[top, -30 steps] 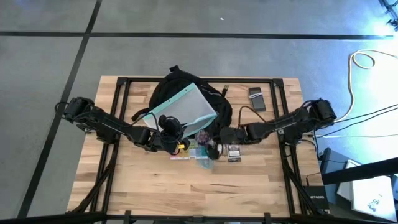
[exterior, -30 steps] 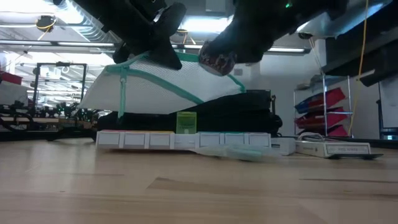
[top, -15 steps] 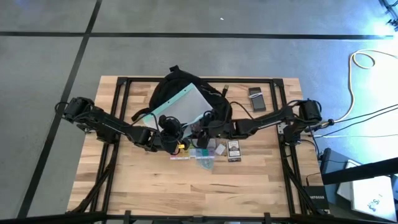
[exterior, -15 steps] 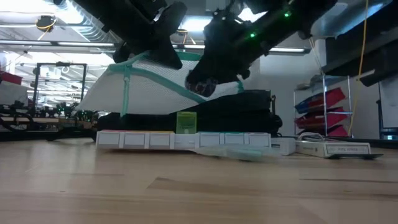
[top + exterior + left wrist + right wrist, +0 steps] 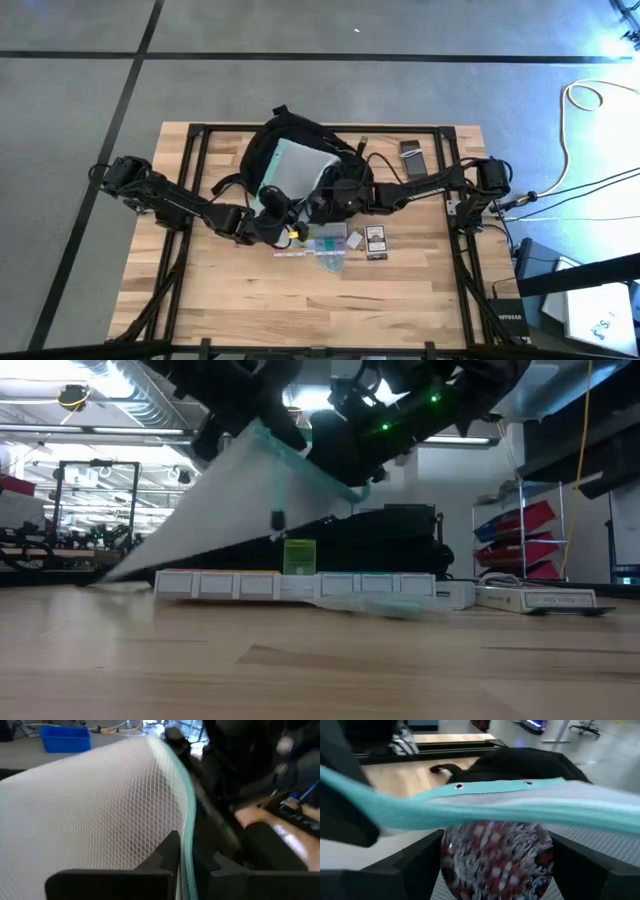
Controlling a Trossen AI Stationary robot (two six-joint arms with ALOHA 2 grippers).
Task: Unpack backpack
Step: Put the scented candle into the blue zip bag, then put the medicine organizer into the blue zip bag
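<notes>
Teal-edged mesh pouch (image 5: 297,168) over backpack (image 5: 262,148), left hand (image 5: 272,205) clamped on rim; right hand (image 5: 322,200) clutches patterned ball (image 5: 496,854). Next: put patterned ball into pouch.

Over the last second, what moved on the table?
The right tool moved a short way from near the table's middle to the mesh pouch over the backpack, carrying a red-patterned object between its fingers. The pouch tilted steeper in the left tool, which stayed shut on its edge. The small items in front stayed put.
</notes>
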